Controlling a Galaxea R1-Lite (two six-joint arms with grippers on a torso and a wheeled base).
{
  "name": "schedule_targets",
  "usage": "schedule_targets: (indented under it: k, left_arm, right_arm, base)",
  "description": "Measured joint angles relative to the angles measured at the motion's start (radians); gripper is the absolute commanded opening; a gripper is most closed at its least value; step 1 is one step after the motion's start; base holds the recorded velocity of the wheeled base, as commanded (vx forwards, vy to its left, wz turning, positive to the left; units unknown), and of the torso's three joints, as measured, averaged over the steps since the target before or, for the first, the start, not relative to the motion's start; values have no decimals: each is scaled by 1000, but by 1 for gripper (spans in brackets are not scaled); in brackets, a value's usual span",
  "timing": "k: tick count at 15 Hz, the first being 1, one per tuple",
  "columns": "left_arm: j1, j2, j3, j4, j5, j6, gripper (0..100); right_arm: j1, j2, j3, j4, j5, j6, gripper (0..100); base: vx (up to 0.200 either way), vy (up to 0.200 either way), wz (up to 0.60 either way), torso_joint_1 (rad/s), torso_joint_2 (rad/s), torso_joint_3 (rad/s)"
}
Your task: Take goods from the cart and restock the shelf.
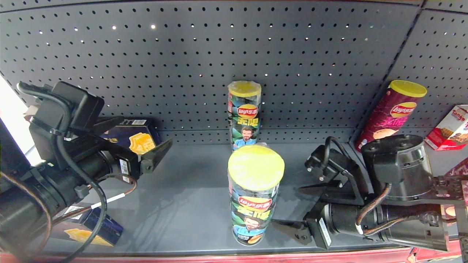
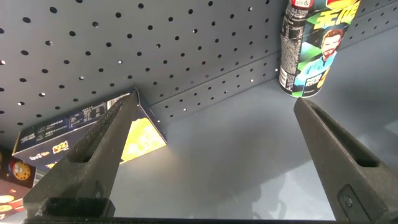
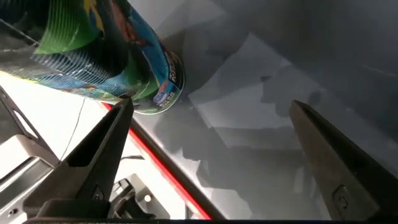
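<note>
1. The front chip can [image 1: 255,193] stands upright with its yellow lid on, near the front edge of the shelf [image 1: 190,197].
2. The rear chip can [image 1: 244,114], of the same kind, stands upright straight behind it, close to the pegboard back panel [image 1: 219,54].
3. The right end effector [image 1: 287,205] sits low on the shelf just beside the front chip can. Its jaws are spread with nothing between them, and whether one finger touches the can's base cannot be told.
4. The left end effector [image 2: 214,102] hangs over the shelf's left part, jaws spread wide and empty.
5. A blue box [image 1: 137,137] lies behind it against the panel, and a second blue box [image 1: 93,230] lies at the front left.
6. The shelf is flat dark grey metal with a red strip [image 1: 256,257] along its front edge.
7. In the next bay to the right, a purple chip can [image 1: 393,113] leans and a red box [image 1: 448,129] sits beside it.
</note>
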Motion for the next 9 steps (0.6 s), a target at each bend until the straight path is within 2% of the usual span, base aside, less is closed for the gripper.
schedule_targets:
  k: [9]
  left_arm:
    - [0, 0, 0, -1, 0, -1, 100]
  right_arm:
    - [1, 23, -10, -10, 0, 0, 100]
  base:
    - [0, 0, 0, 0, 0, 0]
